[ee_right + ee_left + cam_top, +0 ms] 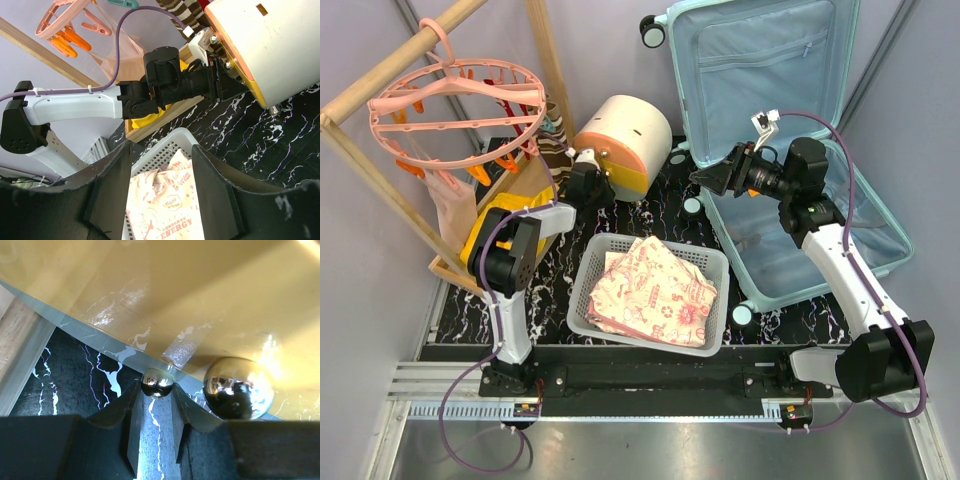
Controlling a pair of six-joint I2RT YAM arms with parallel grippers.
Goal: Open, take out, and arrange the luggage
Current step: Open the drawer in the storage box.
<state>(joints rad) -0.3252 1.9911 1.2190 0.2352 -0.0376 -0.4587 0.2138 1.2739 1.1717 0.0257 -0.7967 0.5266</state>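
Observation:
The luggage [790,250], a pale mint-blue hard-shell suitcase, lies wide open at the back right, its lid [770,60] leaning up and its blue lining showing. My right gripper [710,175] hovers open over the suitcase's left edge with nothing between its fingers [112,180]; the right wrist view looks down past them at the basket. My left gripper [582,162] is at the orange face of the cream-and-orange drawer box [625,140]. In the left wrist view my left gripper [156,387] pinches a small chrome ball knob [157,381] from both sides.
A white perforated basket [582,280] in the middle holds a cream-and-red printed cloth [655,290]. A larger chrome ball [237,387] sits right of the knob. A pink round peg hanger [455,105] hangs from a wooden frame [380,75] at the left.

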